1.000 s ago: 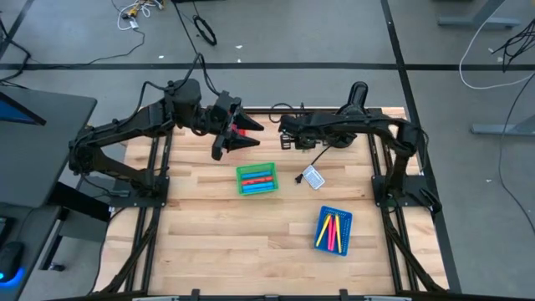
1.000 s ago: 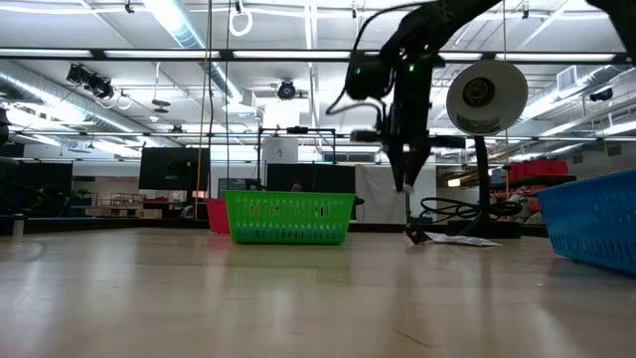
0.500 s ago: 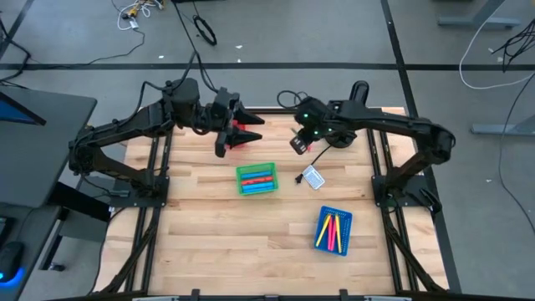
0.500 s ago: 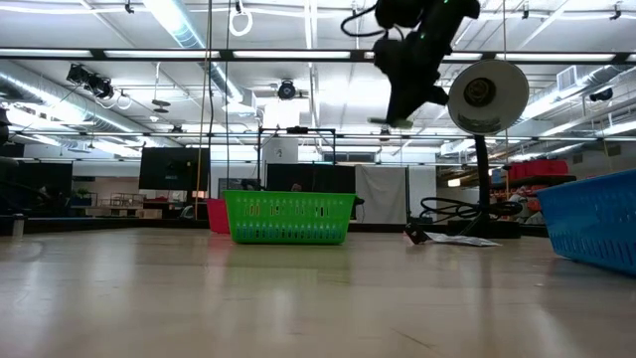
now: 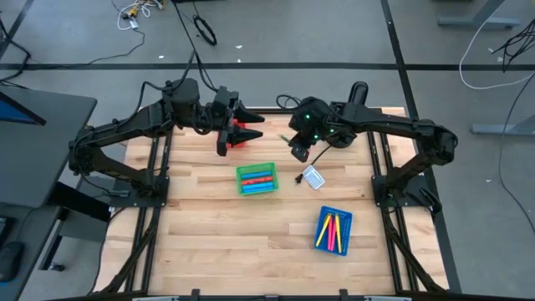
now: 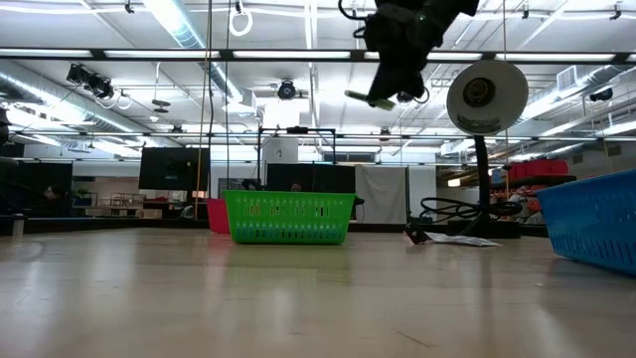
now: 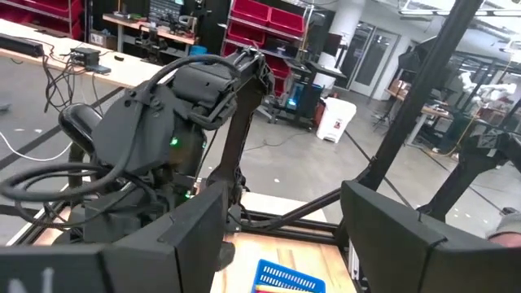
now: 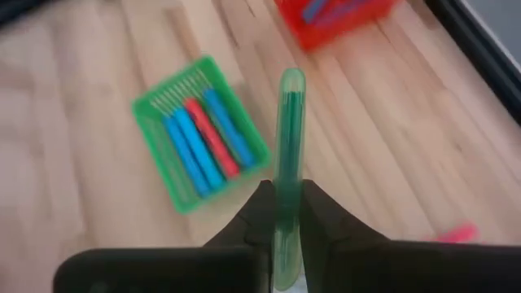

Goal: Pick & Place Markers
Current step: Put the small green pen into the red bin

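Right wrist view: green marker aloft

Green marker [image 8: 289,203] sits pinched in the right end effector [image 8: 285,213], high above the table [image 5: 251,234], near the green tray [image 5: 256,179]. Thin grip could twist; release might miss. Left end effector [image 5: 238,127] hangs open, empty.

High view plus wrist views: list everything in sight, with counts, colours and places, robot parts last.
Green tray: one, table centre; holds three blue markers and one red.
Blue tray: one, front right; yellow, red and pink markers inside, count unclear.
Red tray: one, back of table, under the left hand; blue markers inside.
Card: one, white-and-blue, right of the green tray.
Green marker: one, held in the air.
Left hand: open, above the red tray.
Right hand: shut on the green marker.
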`<action>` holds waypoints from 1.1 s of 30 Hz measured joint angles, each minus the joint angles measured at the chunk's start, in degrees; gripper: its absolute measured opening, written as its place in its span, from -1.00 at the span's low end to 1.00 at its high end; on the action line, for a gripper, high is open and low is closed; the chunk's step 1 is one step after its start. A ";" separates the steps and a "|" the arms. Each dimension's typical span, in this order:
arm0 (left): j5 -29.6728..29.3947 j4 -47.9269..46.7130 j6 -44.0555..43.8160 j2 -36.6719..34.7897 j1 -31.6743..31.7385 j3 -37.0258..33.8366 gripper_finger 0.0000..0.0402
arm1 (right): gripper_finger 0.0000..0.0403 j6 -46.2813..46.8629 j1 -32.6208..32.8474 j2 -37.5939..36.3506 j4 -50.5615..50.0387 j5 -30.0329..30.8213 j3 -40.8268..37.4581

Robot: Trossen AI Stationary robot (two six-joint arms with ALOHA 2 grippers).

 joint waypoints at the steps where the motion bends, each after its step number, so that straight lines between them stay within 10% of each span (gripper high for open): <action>1: 0.02 0.00 -0.02 0.00 0.00 0.00 0.23 | -0.88 -0.02 0.32 0.00 1.39 -0.38 0.00; 33: -3.63 -2.99 3.48 -4.13 3.10 0.00 0.23 | -0.90 8.86 8.07 -6.82 56.68 -6.35 0.09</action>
